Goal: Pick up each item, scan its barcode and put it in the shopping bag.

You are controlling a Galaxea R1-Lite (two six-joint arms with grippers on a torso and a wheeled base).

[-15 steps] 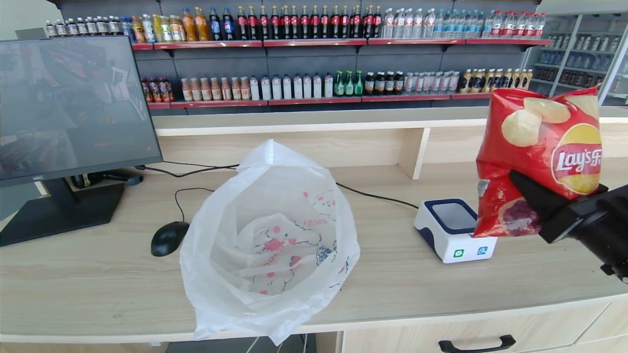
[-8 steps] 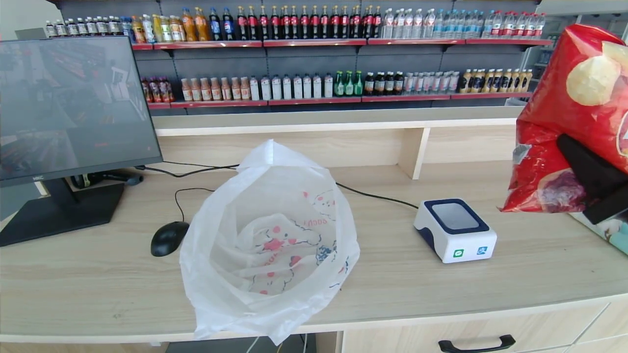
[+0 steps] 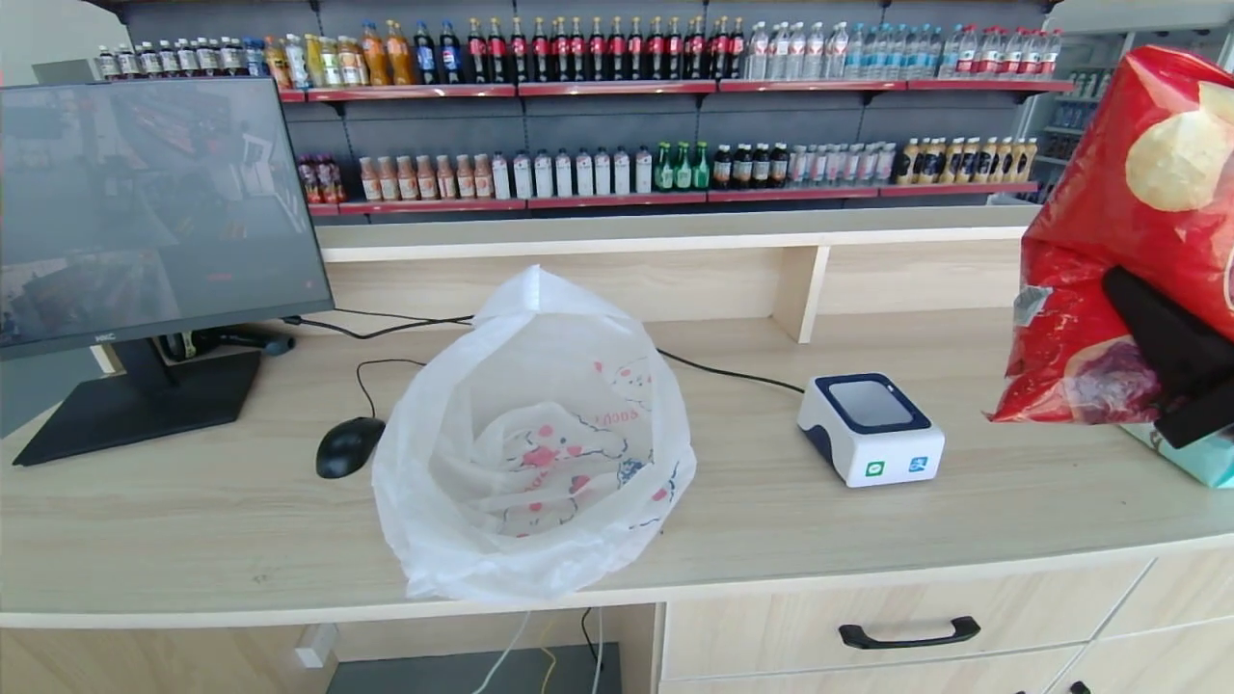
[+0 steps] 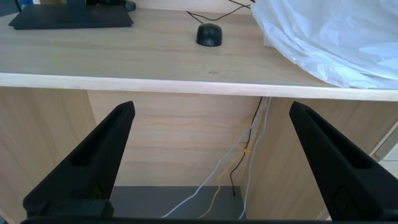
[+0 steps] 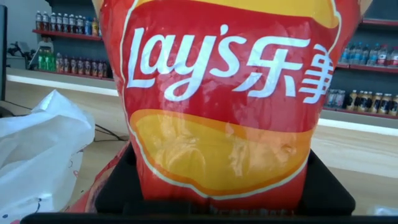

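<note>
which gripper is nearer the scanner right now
Right. The right gripper, shut on the chip bag, is raised to the right of the scanner. The left gripper hangs open just off the front edge of the counter, on the mouse side.

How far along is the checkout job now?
Done: nothing visible; the shopping bag looks empty. In hand: the right gripper holds the chip bag up, right of the scanner. Left: bagging it (whether scanned, I cannot tell), then the teal pack under it.
</note>
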